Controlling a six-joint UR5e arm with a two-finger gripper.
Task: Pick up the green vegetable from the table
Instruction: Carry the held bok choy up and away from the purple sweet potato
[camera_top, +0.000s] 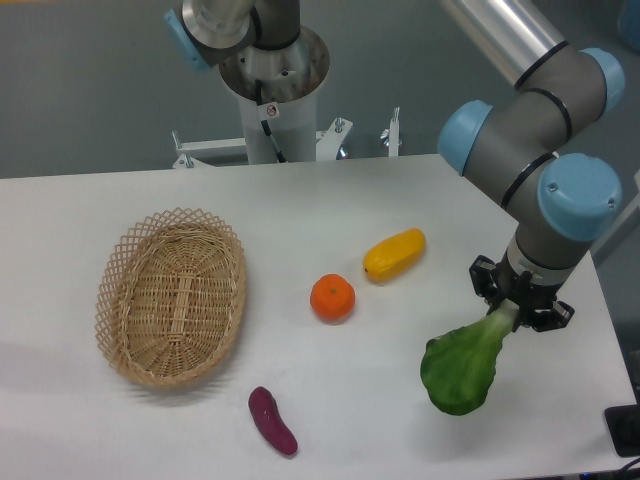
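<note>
The green vegetable (462, 366) has a broad dark green leafy end and a pale stalk. It hangs leafy end down at the right side of the white table (330, 190), lifted above the surface. My gripper (515, 308) is shut on its pale stalk end, directly above the leaves. The fingers are visible around the stalk.
An orange (332, 298) and a yellow oblong fruit (394, 254) lie at the table's middle, left of the gripper. A small purple eggplant (272, 420) lies near the front edge. A wicker basket (172, 295) stands at the left. The arm's base column (272, 90) is at the back.
</note>
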